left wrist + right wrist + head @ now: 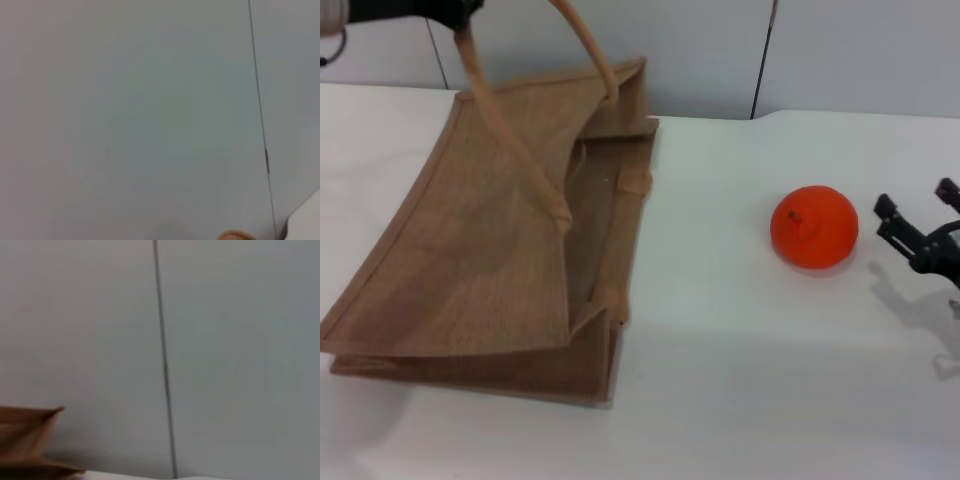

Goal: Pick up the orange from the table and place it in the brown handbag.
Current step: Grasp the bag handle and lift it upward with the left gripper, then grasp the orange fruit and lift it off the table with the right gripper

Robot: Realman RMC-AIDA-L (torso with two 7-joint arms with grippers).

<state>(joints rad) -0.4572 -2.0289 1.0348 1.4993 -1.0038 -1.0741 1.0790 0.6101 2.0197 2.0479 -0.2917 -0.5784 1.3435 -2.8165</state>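
Note:
The orange [813, 228] sits on the white table [740, 380], right of centre, stem nub up. The brown handbag [490, 250] lies at the left with its mouth facing the orange. Its upper side is lifted by a long handle [510, 140]. My left gripper [455, 15] is at the top left corner, shut on that handle. A sliver of the handle [237, 235] shows in the left wrist view. My right gripper [917, 200] is open and empty, low over the table just right of the orange. A corner of the bag [25, 430] shows in the right wrist view.
A grey panelled wall [840, 50] runs behind the table's far edge. Both wrist views show mostly this wall [150, 120], with a dark vertical seam [162, 355].

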